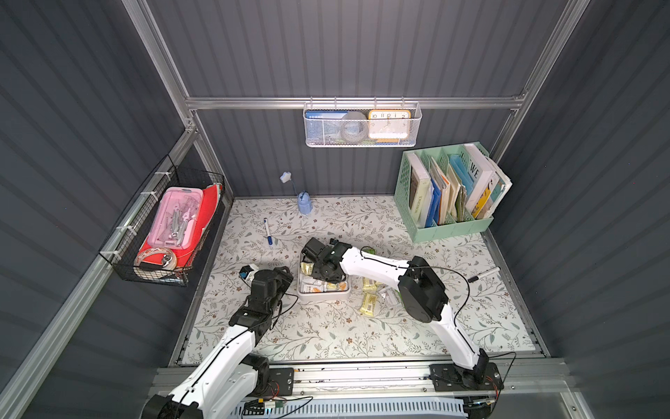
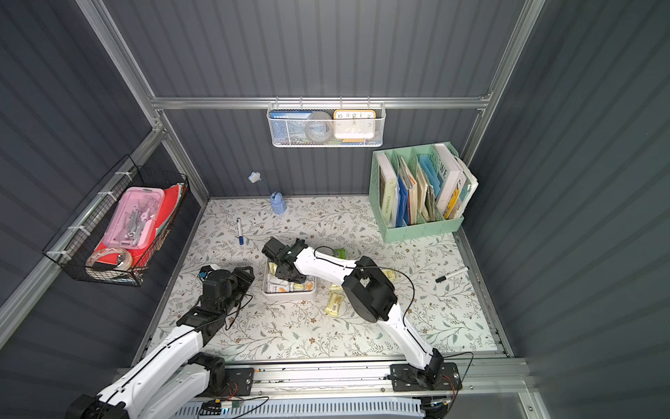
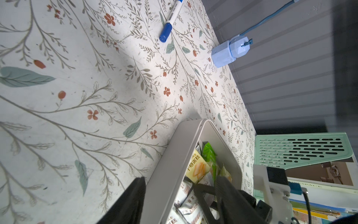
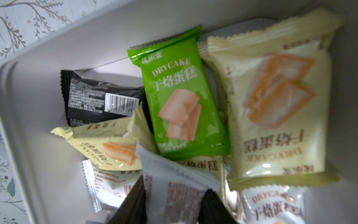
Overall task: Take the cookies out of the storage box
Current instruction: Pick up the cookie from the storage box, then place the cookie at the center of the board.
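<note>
The floral table (image 1: 326, 337) lies bare from the storage box (image 1: 322, 298) to its 6 o'clock edge. A mint-green file holder (image 1: 449, 232) fills the 1 o'clock corner. The box sits mid-table, and the right arm (image 1: 380, 266) covers much of it in both top views. Loose cookies (image 1: 369, 304) lie on the table at the box's 3 to 4 o'clock, near its wall. The left gripper (image 1: 288, 276) stands wide at the box's 9 o'clock wall. The left wrist view shows one finger (image 3: 135, 197) outside that wall. The right wrist view shows the right gripper (image 4: 174, 186), narrow about a white packet (image 4: 170, 170); whether it pinches cannot be told. That view also shows a black packet (image 4: 100, 99) near a box corner.
</note>
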Controlling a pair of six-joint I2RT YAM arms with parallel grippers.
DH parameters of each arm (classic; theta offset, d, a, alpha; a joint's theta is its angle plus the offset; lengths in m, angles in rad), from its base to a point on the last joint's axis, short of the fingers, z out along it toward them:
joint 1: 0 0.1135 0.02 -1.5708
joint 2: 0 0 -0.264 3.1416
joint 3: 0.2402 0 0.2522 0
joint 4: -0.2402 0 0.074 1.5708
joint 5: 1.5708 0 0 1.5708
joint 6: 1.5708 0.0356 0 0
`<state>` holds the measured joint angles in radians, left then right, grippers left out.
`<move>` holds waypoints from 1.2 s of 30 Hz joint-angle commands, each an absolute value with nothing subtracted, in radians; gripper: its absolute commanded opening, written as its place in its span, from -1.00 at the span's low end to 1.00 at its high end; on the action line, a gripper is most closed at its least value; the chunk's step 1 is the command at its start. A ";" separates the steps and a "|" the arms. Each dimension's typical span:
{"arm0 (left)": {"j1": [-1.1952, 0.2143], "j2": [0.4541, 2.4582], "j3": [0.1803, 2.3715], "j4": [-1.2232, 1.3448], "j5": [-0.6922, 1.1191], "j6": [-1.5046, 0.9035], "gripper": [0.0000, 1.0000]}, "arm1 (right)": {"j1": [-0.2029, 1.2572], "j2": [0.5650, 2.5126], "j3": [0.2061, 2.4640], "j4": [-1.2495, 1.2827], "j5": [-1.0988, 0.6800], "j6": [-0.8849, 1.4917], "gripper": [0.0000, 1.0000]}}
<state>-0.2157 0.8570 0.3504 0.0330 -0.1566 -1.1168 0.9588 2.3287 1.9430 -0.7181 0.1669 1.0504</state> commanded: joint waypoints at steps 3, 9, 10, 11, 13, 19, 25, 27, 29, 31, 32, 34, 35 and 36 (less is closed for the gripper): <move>-0.210 0.845 0.369 -0.006 -0.181 -1.096 0.25 | 0.977 2.224 1.901 -0.686 0.201 0.999 -0.20; -0.210 0.854 0.387 -0.009 -0.179 -1.083 0.25 | 0.977 2.081 1.797 -0.642 0.226 0.952 -0.25; -0.210 0.856 0.390 -0.010 -0.178 -1.081 0.25 | 0.977 2.054 1.776 -0.634 0.237 0.935 -0.26; -0.210 0.857 0.393 -0.008 -0.175 -1.076 0.25 | 0.975 2.022 1.749 -0.629 0.255 0.913 -0.28; -0.210 0.865 0.397 0.000 -0.163 -1.065 0.25 | 0.966 1.956 1.686 -0.619 0.288 0.869 -0.30; -0.210 0.892 0.420 0.011 -0.147 -1.030 0.25 | 0.841 1.796 1.491 -0.642 0.252 0.682 -0.30; -0.210 0.916 0.427 0.042 -0.122 -1.014 0.25 | 0.666 1.778 1.422 -0.739 0.209 0.498 -0.31; -0.210 0.930 0.430 0.053 -0.102 -1.005 0.25 | 0.627 1.801 1.424 -0.751 0.199 0.451 -0.32; -0.210 0.943 0.431 0.063 -0.086 -1.002 0.25 | 0.597 1.838 1.442 -0.753 0.191 0.413 -0.33; -0.210 0.954 0.430 0.076 -0.072 -1.002 0.25 | 0.575 1.886 1.478 -0.770 0.182 0.379 -0.33; -0.210 0.958 0.429 0.079 -0.067 -1.002 0.25 | 0.564 1.916 1.502 -0.783 0.176 0.355 -0.33; -0.210 0.964 0.430 0.081 -0.059 -0.998 0.25 | 0.545 1.970 1.559 -0.828 0.180 0.315 -0.33; -0.210 0.966 0.428 0.083 -0.055 -0.999 0.25 | 0.533 1.995 1.583 -0.844 0.183 0.304 -0.33; -0.210 0.968 0.428 0.084 -0.054 -0.997 0.25 | 0.522 2.014 1.599 -0.849 0.170 0.293 -0.33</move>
